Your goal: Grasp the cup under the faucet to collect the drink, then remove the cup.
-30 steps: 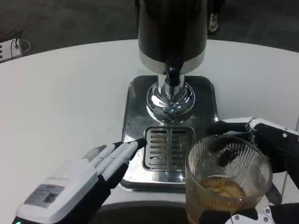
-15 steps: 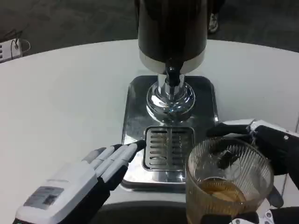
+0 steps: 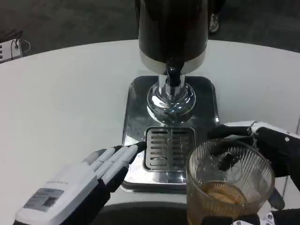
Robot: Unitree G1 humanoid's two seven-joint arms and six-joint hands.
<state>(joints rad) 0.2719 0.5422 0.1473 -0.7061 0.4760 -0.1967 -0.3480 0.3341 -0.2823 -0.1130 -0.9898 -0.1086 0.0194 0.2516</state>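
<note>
One white table. One drink dispenser with one faucet above one drip grate. One ribbed glass cup, holding amber drink, clear of the faucet, gripped by right hand. Left hand empty, fingers extended, tips well above the tray.

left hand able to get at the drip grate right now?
Probably yes. The left hand hovers with its fingertips well above the level of the drip grate, nothing between them. The cup, held by the right hand, sits off to the grate's right.
</note>
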